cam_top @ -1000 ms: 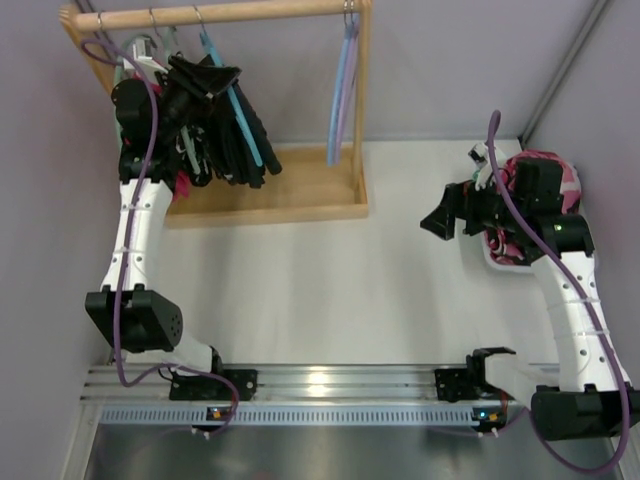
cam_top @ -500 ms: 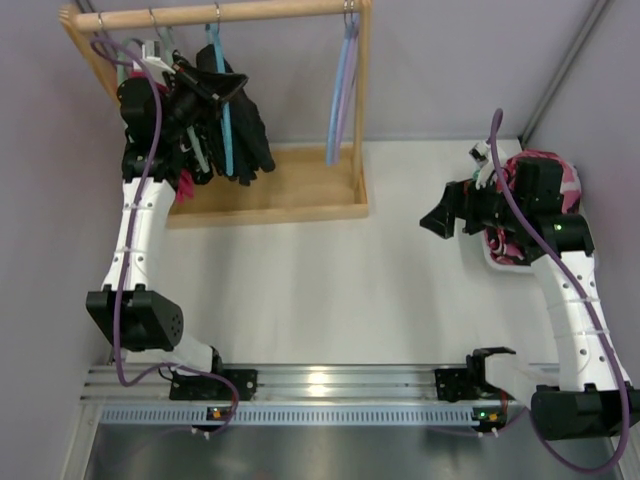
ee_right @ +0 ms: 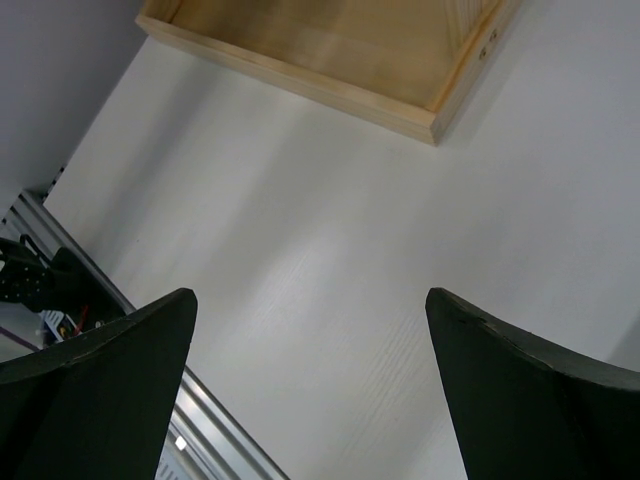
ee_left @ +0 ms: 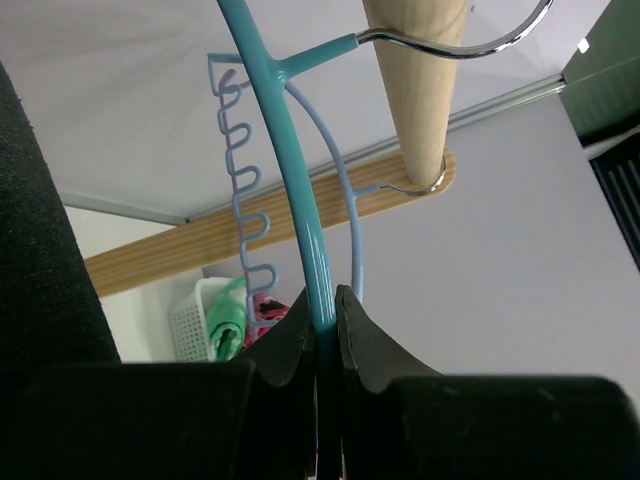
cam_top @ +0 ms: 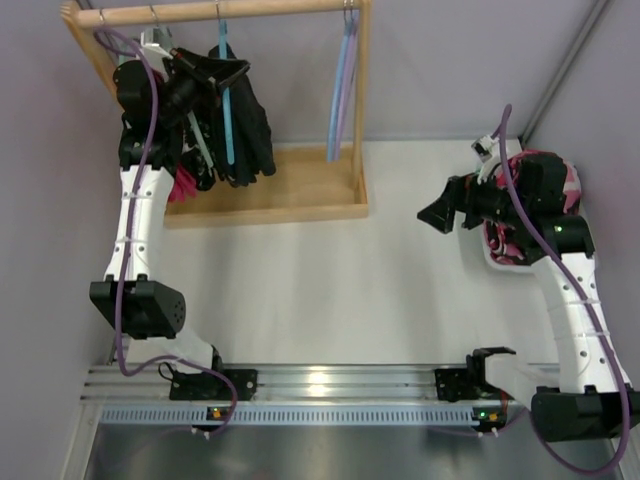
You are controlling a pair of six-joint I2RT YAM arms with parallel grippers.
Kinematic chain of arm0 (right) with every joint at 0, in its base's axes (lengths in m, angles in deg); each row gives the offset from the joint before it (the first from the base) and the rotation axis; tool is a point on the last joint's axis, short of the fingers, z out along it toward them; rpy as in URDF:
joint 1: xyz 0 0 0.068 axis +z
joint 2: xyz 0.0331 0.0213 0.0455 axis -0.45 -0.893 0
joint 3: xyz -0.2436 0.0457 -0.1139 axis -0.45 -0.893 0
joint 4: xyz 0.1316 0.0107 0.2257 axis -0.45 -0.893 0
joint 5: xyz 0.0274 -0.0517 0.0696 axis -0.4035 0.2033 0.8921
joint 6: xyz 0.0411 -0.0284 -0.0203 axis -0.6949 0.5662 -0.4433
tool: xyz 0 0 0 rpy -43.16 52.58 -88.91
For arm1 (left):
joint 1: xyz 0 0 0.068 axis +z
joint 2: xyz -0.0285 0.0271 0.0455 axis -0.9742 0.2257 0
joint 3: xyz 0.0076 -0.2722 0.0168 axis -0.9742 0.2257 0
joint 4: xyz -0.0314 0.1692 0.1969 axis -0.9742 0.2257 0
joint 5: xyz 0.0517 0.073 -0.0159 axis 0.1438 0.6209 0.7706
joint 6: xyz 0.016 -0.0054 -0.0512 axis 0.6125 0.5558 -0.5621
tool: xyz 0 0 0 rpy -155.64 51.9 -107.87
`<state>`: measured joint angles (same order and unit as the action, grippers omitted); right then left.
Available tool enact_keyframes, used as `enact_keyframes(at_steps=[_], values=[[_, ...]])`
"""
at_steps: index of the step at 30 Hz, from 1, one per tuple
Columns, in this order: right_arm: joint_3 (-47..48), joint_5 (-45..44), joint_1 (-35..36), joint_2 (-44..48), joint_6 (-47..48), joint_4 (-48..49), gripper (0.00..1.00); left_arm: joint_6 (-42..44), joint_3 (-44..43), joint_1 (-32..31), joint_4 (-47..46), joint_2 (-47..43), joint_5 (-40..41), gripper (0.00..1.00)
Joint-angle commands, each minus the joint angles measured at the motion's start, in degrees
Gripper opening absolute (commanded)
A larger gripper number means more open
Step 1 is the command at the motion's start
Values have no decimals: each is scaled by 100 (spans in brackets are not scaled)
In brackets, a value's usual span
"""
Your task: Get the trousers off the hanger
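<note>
Your left pincer [ee_left: 325, 335] pinches one arm of the hanger [ee_left: 287, 150], hooked over the rail [ee_left: 415, 80] above it. The trousers [cam_top: 248, 130] drape below. Your right pincer [ee_right: 310, 300], spread wide, hovers over the surface [ee_right: 330, 210].

Tilted hanger [cam_top: 226, 105] now vertical; trousers [cam_top: 255, 130] hang straighter.

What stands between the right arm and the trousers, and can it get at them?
Probably not easily. The right gripper is open over the table, but the trousers hang far across on the rack, past its post, and the left gripper, shut on the hanger, crowds them.
</note>
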<state>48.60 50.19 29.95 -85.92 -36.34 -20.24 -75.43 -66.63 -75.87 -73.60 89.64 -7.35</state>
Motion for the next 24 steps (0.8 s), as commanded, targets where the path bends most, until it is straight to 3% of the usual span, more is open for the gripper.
enact_keyframes(at_steps=[1, 10, 19, 24], values=[[134, 294, -65, 50, -143, 538, 99, -739, -362, 6, -1995, -408, 31, 0], [116, 409, -65, 200, -460, 1241, 99, -1215, 244, -46, -2848, -927, 57, 0], [161, 426, -22, 244, -592, 1610, 99, -1259, 1519, -337, -3025, -1884, 215, 0], [-41, 164, 40, 481, -723, 2355, 99, -1470, 2283, -415, -3016, -2429, 435, 0]])
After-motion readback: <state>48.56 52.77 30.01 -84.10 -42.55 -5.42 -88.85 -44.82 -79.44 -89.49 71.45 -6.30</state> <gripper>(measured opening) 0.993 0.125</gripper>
